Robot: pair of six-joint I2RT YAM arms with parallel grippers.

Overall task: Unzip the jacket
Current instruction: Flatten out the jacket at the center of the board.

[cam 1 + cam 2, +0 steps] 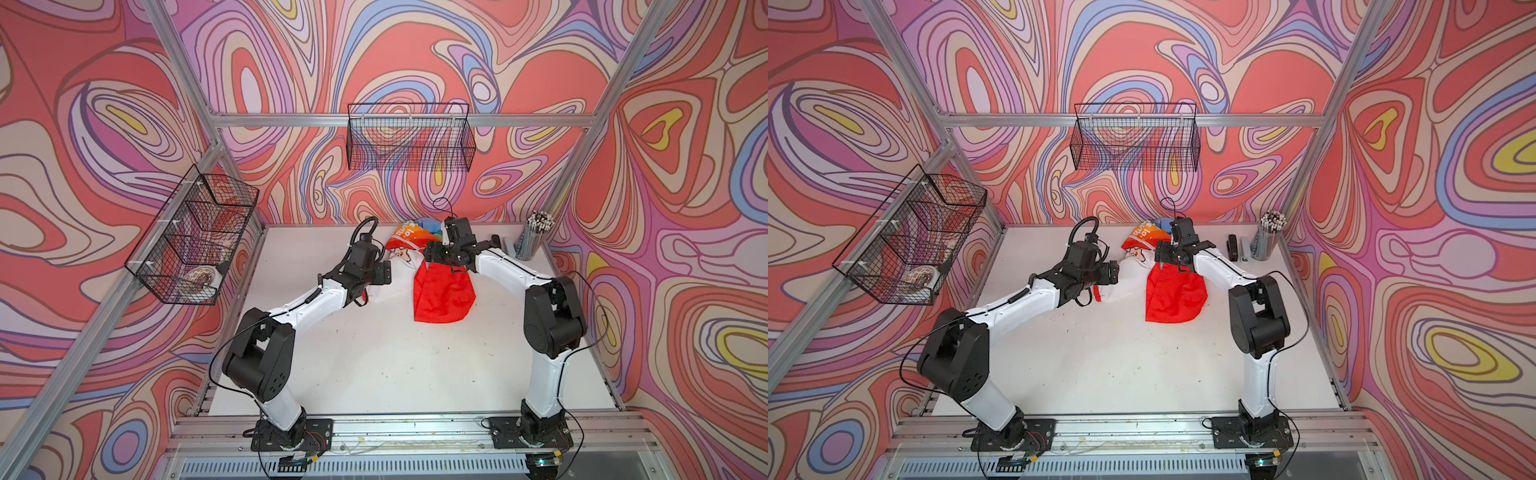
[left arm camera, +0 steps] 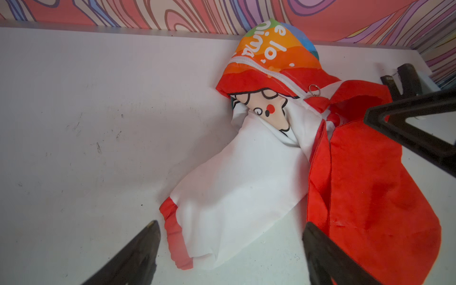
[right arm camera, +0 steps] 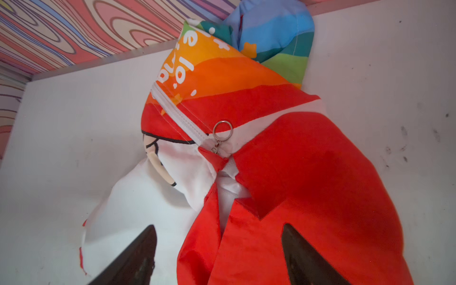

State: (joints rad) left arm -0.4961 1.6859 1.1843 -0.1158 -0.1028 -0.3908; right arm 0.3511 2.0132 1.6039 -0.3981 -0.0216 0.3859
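Since the slider [image 3: 216, 148] sits at the collar end of the white zipper [image 3: 180, 116] and the teeth are shut along all the length that shows, we judge that the unzipping proper has not begun and that the step in hand is the approach to a grasp. The jacket [image 1: 401, 280] lies crumpled at twelve o'clock on the desk [image 1: 374, 365], close to the far wall. Its rainbow half is at twelve o'clock of the heap, the red hood [image 1: 444, 299] is spread toward five o'clock, and the white sleeve [image 2: 234, 192] with its red cuff [image 2: 172, 237] trails toward seven o'clock. The left tool [image 2: 231, 223] stands at nine o'clock of the garment, fingers wide apart above the sleeve, holding nothing. The right tool [image 3: 219, 225] reaches in from three o'clock, likewise wide, over the seam where hood meets collar; we see no cloth pinched in it. The ring pull [image 3: 222, 130] lies flat on the cloth just beyond the right tool, unobstructed. In our judgement the next move calls for one tool to close narrowly on that ring and the other to pin collar or hood to the desk. A pull toward eleven o'clock would then run the slider instead of dragging the light garment.
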